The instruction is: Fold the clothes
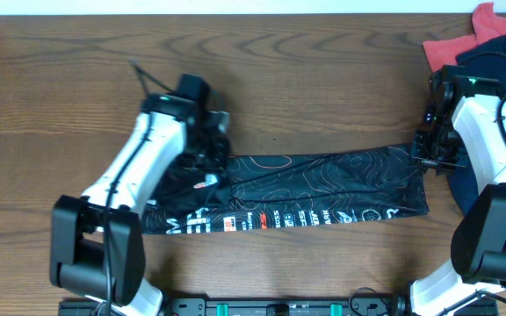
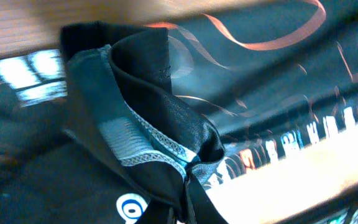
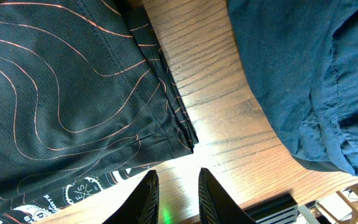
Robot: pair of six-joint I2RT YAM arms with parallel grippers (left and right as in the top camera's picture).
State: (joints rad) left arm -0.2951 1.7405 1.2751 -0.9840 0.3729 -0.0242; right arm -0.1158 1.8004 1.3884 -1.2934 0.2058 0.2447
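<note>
The clothes (image 1: 323,189), a black T-shirt with thin orange contour lines, lie folded into a long band across the table's front half. My left gripper (image 1: 211,167) sits over the band's left part and is shut on a bunched fold of the clothes (image 2: 166,112). That fold shows the grey collar trim, pinched at my left gripper (image 2: 188,199). My right gripper (image 1: 424,149) hovers at the band's right end. In the right wrist view my right gripper (image 3: 178,186) stands open over bare wood, just off the corner of the clothes (image 3: 61,93).
A dark blue garment (image 1: 499,53) and a red cloth (image 1: 455,44) lie heaped at the back right corner. The dark blue garment (image 3: 303,81) lies close beside my right gripper. Bare wooden table (image 1: 323,88) stretches behind the band.
</note>
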